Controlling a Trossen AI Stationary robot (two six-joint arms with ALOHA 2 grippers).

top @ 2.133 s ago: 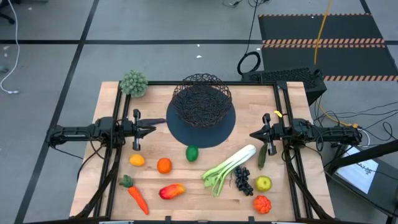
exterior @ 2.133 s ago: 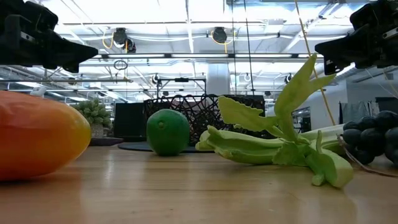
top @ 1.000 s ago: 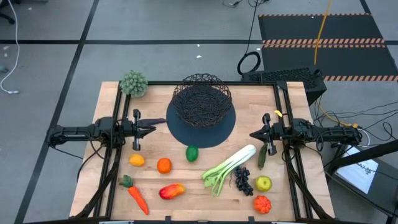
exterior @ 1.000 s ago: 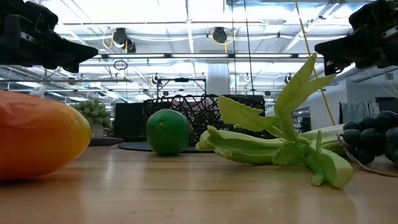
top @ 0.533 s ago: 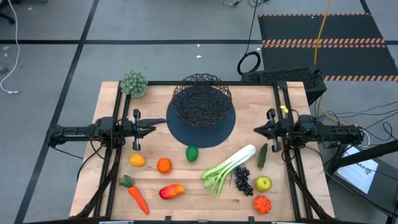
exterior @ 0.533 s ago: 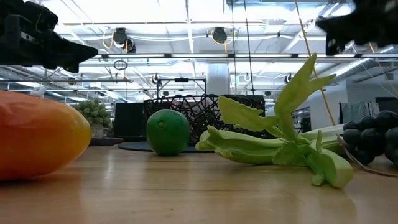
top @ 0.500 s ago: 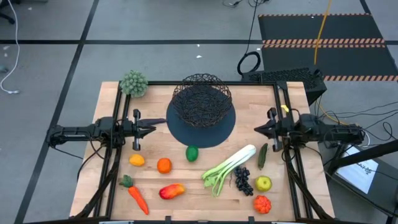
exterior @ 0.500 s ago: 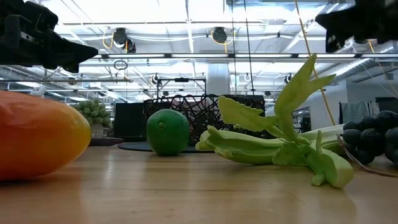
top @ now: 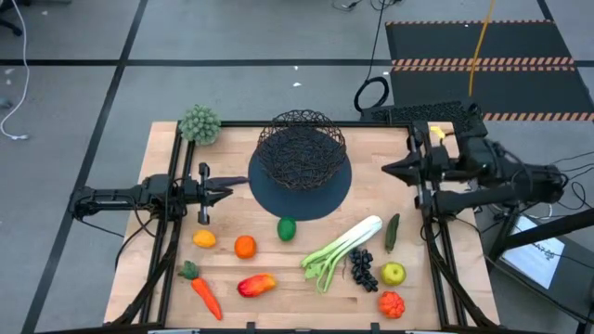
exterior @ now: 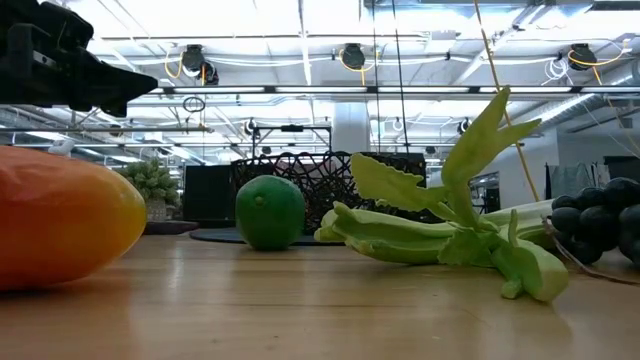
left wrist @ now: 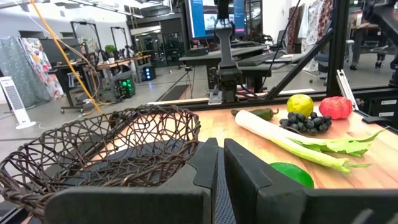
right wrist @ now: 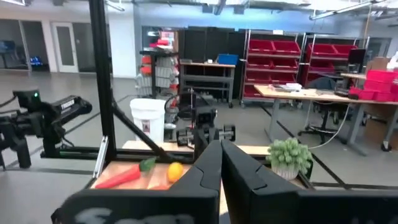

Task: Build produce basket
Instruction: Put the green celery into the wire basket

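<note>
- The right pincer (top: 388, 168) hangs clenched and empty above the right side of the tabletop (top: 278, 297), level with the basket (top: 300, 148) and apart from every fruit.
- The left pincer (top: 225, 192) is also clenched on nothing, waiting over the left side just beside the dark round mat (top: 327, 199).
- The basket stands upright on that mat at the far middle, with nothing visible inside it; most of the produce lies on the bare wood nearer the front edge.
- Judged from this, the step in hand is the reach for a first piece. The fingers must spread before descending, then come straight down and close across a piece's narrow width.
- The cucumber (top: 392, 233) lies closest below the right pincer; its long axis runs roughly front to back, slightly tilted.
- The leek (top: 342, 249) lies diagonally, white end toward the far right, green leaves toward the near left; a grip at mid-stalk, across the axis, should keep it from tipping.
- The grapes (top: 362, 269) touch the leek's side, so lifting it may drag them.
</note>
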